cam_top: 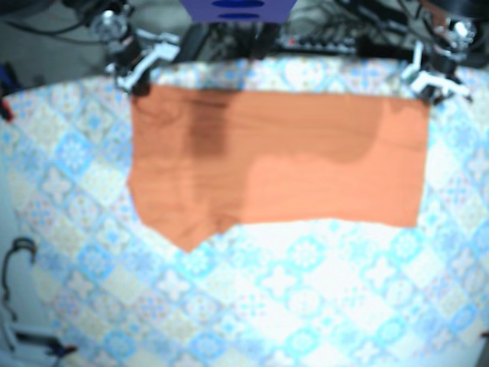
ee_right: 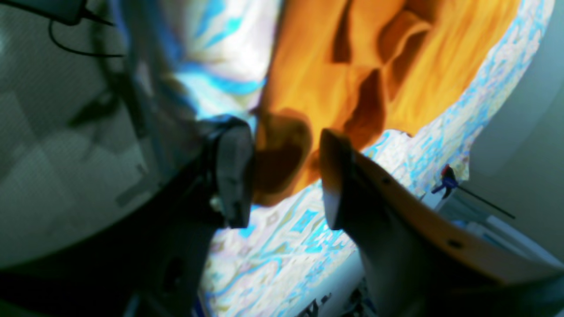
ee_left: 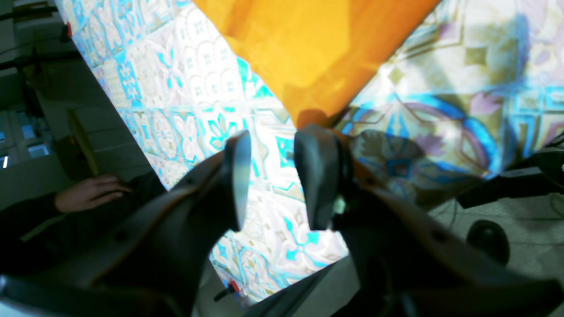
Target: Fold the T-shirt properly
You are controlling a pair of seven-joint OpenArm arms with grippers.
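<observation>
Lying flat on the patterned tablecloth [cam_top: 290, 298], the orange T-shirt [cam_top: 290, 160] is shown in the base view as a wide band across the far half of the table, with one pointed flap directed towards the near side at its left end. Both arms are placed at the far corners of the garment. In the left wrist view the left gripper [ee_left: 274, 147] is held with its fingers [ee_left: 318, 176] apart, tablecloth being visible in the gap; a corner of the shirt ends just at the tip of one finger, and whether it is touched cannot be told. In the right wrist view the right gripper [ee_right: 282, 149] is likewise spread, and a shadowed fold of the shirt's edge is framed between the two fingers without being pinched. Creases are seen in the cloth beyond. A person's hand [ee_left: 90, 193] is visible beside the table, and a clamp [ee_right: 447, 178] is fixed at the table edge
</observation>
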